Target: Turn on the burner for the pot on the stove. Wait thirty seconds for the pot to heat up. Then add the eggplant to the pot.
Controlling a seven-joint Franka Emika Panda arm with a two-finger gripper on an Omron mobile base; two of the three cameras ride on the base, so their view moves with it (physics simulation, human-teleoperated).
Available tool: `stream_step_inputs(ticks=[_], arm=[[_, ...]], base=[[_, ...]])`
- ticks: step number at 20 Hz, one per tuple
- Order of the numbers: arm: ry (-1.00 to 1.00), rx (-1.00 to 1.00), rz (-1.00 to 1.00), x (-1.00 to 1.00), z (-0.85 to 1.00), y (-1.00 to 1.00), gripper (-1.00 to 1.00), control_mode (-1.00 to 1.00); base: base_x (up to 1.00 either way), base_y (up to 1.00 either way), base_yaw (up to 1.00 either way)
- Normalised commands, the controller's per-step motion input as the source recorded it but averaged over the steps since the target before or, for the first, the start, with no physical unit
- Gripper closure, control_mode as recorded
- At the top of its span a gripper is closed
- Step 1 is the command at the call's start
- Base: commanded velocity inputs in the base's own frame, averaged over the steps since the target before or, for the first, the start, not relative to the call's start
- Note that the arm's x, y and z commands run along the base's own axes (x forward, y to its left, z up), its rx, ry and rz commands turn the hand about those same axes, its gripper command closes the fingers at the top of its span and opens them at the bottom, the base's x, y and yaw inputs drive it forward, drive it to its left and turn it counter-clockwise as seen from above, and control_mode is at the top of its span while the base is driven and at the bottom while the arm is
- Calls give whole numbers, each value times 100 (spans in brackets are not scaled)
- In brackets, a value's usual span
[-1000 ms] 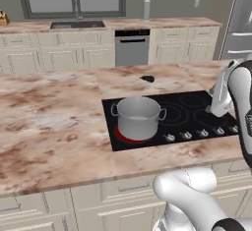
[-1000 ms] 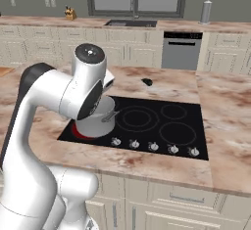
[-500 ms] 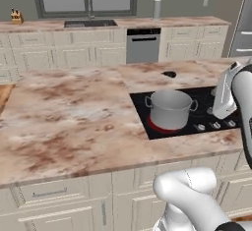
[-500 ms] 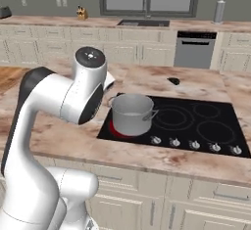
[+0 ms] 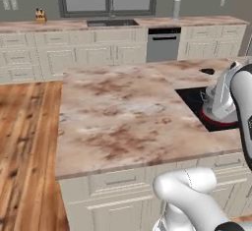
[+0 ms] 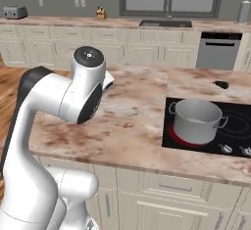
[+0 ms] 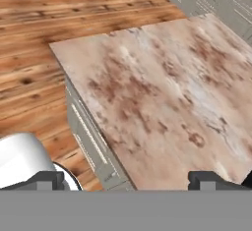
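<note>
Kitchen with wood floor, cream cabinets, marble-top island [image 6: 132, 121] in the foreground; sink and window along the far wall. Stove [image 6: 240, 121] set into the island's right end. Pot [image 6: 197, 121] sits on the near-left burner [image 6: 177, 138], which glows red around the pot base, so the heat looks on. Eggplant [image 6: 221, 84] lies on the marble just beyond the stove's far edge, apart from the pot, a small dark oblong. Gripper [image 7: 129, 181] hangs over bare marble near the island's edge, well away from the stove, jaws spread wide, nothing between them. Judgement: eggplant should be light, firm but slightly yielding, with smooth glossy skin that may slip. Best taken across the narrow middle of its body, fingers square to its long axis, not on the tapered greenish end. The pot's wide, lidless mouth should make the drop easy.
</note>
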Motion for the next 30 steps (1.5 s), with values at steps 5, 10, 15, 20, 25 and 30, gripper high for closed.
stream_step_inputs(ticks=[5,10,15,20,25,30], arm=[[0,0,0,0,0,0,-100,100],[0,0,0,0,0,0,-100,100],[0,0,0,0,0,0,-100,100],[0,0,0,0,0,0,-100,100],[0,0,0,0,0,0,-100,100],[0,0,0,0,0,0,-100,100]], base=[[0,100,0],[0,100,0],[0,100,0],[4,100,0],[79,96,-3],[100,42,-17]])
